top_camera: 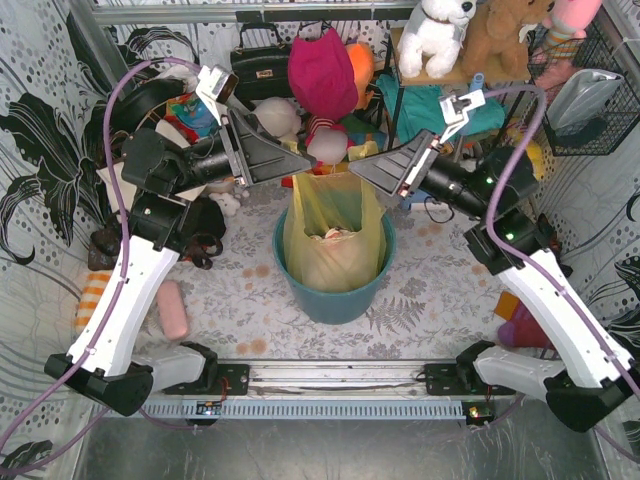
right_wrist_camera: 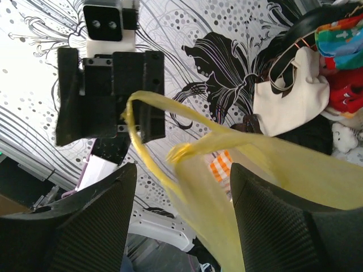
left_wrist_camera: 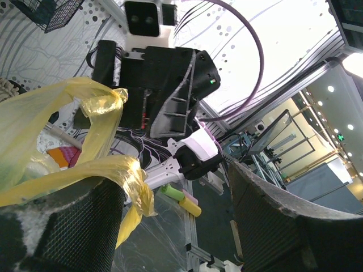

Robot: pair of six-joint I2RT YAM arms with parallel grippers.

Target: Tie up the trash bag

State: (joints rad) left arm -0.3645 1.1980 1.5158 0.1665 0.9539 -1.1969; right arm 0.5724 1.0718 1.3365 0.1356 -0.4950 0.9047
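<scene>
Fingers astride trash bag handle

— What's around you?
— White walls printed with black flowers, out past my left claw. A shelf of plush toys beyond my right claw.
— And below both?
— Pale leaf-print desk.

Smooth white shells covering black joints, purple cables trailing, left gripper and right gripper showing black textured fingers

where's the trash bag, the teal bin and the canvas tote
trash bag point(top_camera: 332, 265), top view, yellow front side
teal bin point(top_camera: 335, 305), top view, near outer wall
canvas tote point(right_wrist_camera: 289, 102), right wrist view, cream front panel
</scene>
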